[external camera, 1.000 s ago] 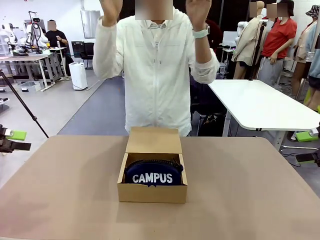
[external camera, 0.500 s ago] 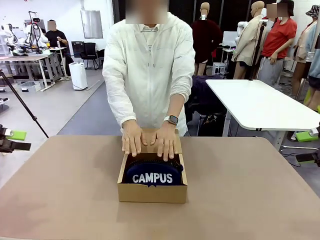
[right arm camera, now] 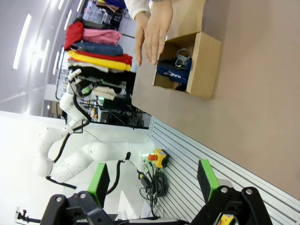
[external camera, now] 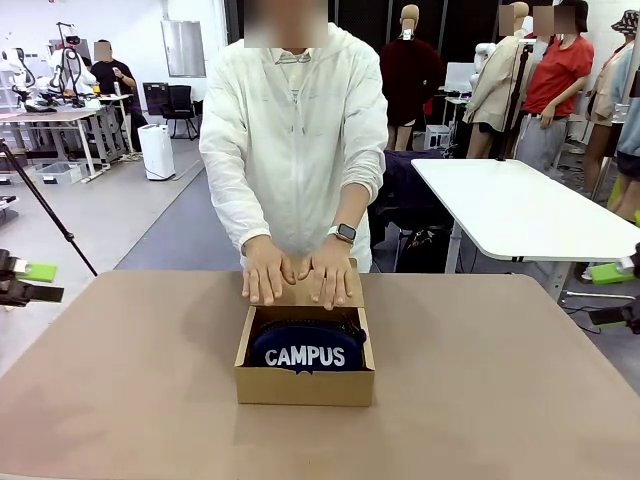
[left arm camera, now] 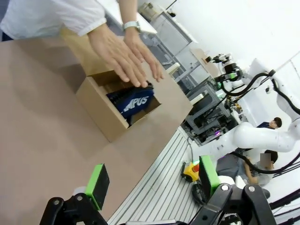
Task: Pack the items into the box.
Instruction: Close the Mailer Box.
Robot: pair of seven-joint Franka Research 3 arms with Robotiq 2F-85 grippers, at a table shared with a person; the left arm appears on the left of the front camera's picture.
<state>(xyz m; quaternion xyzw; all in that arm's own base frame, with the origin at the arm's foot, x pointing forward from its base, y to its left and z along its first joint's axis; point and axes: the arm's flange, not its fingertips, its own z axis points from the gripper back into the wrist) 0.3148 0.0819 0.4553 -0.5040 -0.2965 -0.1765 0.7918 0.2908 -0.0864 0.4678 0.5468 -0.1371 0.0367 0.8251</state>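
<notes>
The box (external camera: 304,385) sits mid-desk (external camera: 120,400), between the two robot hands and well apart from each. The case (external camera: 306,350) lies inside it, "CAMPUS" showing. A person's palms (external camera: 265,272) rest flat on the lid flap (left arm camera: 75,44) at the rim farthest from the hands. The left hand (left arm camera: 153,180) and right hand (right arm camera: 153,182) hang out past the desk's side edges – both spread wide, holding nothing

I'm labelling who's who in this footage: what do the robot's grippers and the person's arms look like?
Left gripper and right gripper: black linkage fingers tipped with bright green pads. The person wears long white jacket sleeves and a wristwatch with a pale strap.
</notes>
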